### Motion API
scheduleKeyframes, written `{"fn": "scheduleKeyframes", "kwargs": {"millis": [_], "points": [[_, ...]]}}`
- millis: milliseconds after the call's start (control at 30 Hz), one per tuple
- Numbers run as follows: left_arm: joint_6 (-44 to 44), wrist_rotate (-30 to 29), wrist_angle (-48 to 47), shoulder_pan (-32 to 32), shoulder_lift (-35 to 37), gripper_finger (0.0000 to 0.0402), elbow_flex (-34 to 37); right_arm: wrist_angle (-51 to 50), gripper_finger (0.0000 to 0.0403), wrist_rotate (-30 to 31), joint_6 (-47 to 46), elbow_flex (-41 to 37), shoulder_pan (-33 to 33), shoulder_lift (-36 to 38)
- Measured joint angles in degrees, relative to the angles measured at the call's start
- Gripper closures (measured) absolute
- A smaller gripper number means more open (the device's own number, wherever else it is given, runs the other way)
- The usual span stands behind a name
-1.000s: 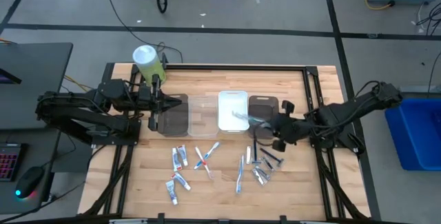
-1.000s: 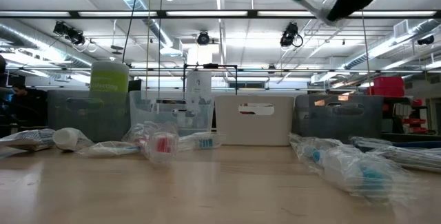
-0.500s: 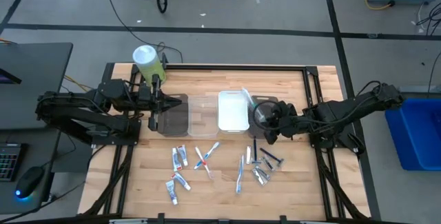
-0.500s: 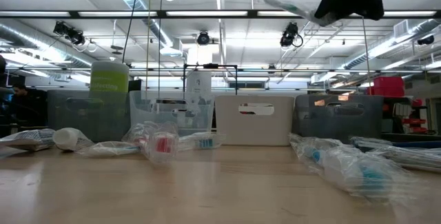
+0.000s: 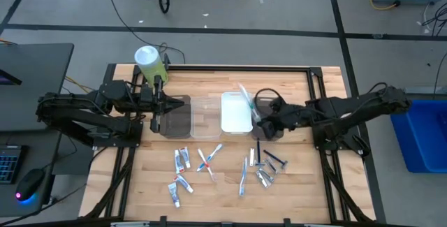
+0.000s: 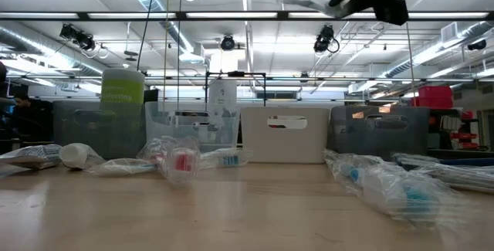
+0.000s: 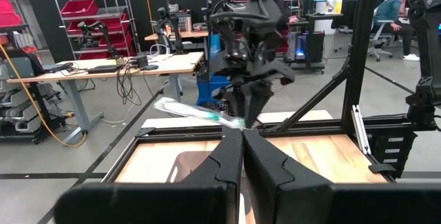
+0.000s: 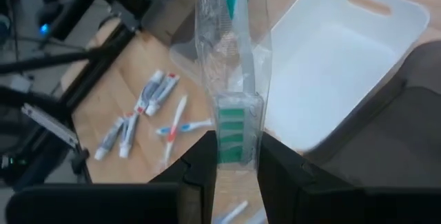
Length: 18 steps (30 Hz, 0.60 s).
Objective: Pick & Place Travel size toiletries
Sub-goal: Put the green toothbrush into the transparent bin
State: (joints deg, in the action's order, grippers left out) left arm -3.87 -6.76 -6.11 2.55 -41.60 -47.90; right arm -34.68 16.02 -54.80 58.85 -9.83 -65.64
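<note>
Wrapped toothbrush (image 8: pixel 231 93) clamped between right gripper (image 8: pixel 234 158) jaws

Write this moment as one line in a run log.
right pincer: shut on wrapped toothbrush, above white tray | left pincer: shut, waiting

**Arm bodies: appearance**

Both arms matte black, jointed, blocky housings. Left gripper (image 7: pixel 242 156): two flat, angular black fingers, tapering toward the tips. Right gripper (image 8: pixel 238 165): same dark, broad-sided fingers. Black cable loops behind the right gripper's wrist.
</note>
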Motion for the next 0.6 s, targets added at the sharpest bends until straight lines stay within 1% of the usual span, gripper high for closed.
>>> {"fn": "scheduleKeyframes", "kwargs": {"millis": [200,367,600], "points": [[-0.01,-0.02,-0.02,0.01,0.0,0.0379,0.0,0.37,0.031,-1.73,3.02,0.0,3.94,-0.44],[0.01,-0.07,-0.03,0.01,0.0,0.0379,0.02,2.05,0.0313,-4.78,4.23,-0.02,6.32,-2.54],[0.29,-0.13,0.0,-0.01,0.0,0.0379,0.02,12.89,0.0312,-10.58,5.77,-0.02,8.17,-7.43]]}}
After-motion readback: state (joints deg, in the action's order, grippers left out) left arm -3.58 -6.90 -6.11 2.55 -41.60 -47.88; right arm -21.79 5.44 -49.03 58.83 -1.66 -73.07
